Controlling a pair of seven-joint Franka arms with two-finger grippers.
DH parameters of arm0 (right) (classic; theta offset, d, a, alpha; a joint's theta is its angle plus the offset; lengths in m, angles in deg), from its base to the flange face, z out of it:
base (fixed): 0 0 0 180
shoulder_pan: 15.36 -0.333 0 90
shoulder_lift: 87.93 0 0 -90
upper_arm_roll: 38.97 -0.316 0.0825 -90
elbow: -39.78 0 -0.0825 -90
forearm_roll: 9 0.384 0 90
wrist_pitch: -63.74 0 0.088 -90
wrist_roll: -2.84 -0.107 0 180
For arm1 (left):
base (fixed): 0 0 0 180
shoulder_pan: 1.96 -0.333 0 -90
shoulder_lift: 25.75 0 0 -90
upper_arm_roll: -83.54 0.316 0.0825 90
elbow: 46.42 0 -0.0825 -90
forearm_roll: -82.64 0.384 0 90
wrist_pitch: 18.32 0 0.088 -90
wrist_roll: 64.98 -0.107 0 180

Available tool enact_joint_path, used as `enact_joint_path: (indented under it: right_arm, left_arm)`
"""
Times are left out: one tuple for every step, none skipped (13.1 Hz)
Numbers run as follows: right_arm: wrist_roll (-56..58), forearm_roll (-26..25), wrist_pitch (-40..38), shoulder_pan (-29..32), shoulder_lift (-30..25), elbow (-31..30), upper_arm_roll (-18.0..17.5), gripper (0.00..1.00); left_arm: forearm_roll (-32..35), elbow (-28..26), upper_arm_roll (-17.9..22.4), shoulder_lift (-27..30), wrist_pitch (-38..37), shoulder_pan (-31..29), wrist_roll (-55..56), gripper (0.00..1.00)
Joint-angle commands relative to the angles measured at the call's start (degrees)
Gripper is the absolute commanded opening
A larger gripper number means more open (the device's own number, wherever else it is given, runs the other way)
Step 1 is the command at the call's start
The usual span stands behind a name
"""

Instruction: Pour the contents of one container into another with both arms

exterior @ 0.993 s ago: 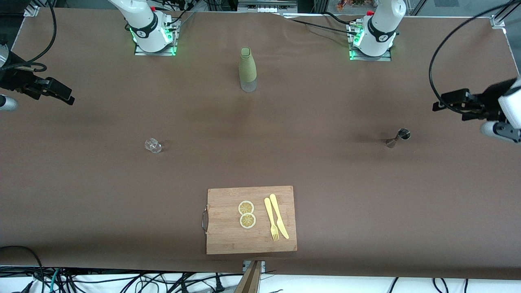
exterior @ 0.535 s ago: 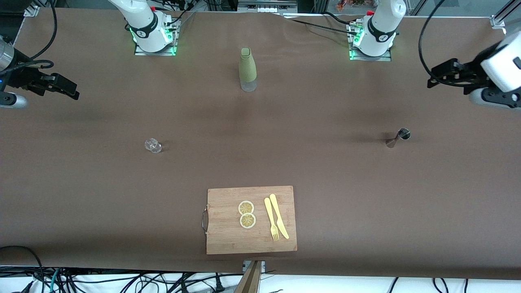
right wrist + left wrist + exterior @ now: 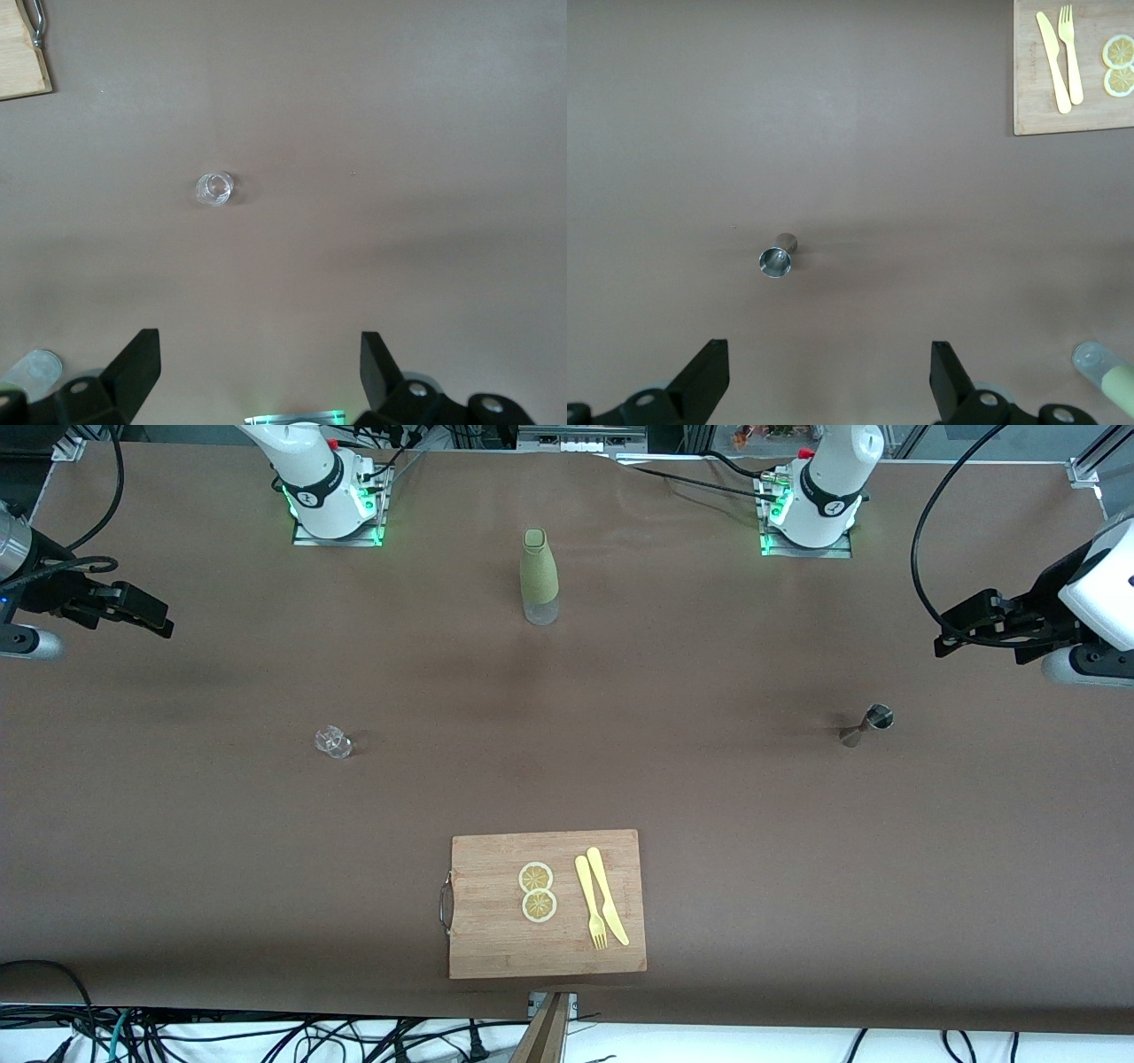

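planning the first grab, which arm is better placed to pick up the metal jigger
Left, likely. The left gripper hangs open over the left arm's end of the table, where the metal jigger stands. The right gripper, also open, is over the right arm's end, near the small clear glass.

Matt brown table cover (image 3: pixel 709 797); wooden cutting board (image 3: pixel 496 948) with metal handle; shiny steel jigger (image 3: pixel 866 724); clear glass cup (image 3: pixel 333 741); glossy white arms.
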Motion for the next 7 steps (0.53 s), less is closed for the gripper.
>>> enact_joint_path:
  right_arm:
    - [0.0, 0.4, -1.3, 0.0, 0.3, 1.3, 0.3, 1.0]
    - [0.0, 0.5, -1.3, 0.0, 0.3, 1.3, 0.3, 1.0]
    - [0.0, 0.6, -1.3, 0.0, 0.4, 1.3, 0.4, 1.0]
    - [0.0, 0.6, -1.3, 0.0, 0.4, 1.3, 0.4, 1.0]
    - [0.0, 0.7, -1.3, 0.0, 0.4, 1.3, 0.4, 1.0]
    - [0.0, 0.7, -1.3, 0.0, 0.3, 1.3, 0.2, 1.0]
    - [0.0, 0.7, -1.3, 0.0, 0.3, 1.3, 0.3, 1.0]
  left_arm:
    - [1.5, 0.1, -0.7, 0.3, -0.6, 0.1, 2.6, 1.0]
    - [1.4, 0.1, -0.7, 0.2, -0.5, 0.1, 2.3, 1.0]
    - [1.5, 0.0, -0.8, 0.2, -0.6, 0.0, 2.2, 1.0]
    - [1.6, 0.0, -1.1, 0.2, -0.6, 0.1, 2.2, 1.0]
    - [1.6, -0.1, -1.3, 0.2, -0.6, 0.1, 2.2, 1.0]
    - [1.7, -0.1, -1.4, 0.2, -0.7, 0.1, 2.2, 1.0]
    - [1.7, -0.1, -1.4, 0.2, -0.7, 0.1, 2.2, 1.0]
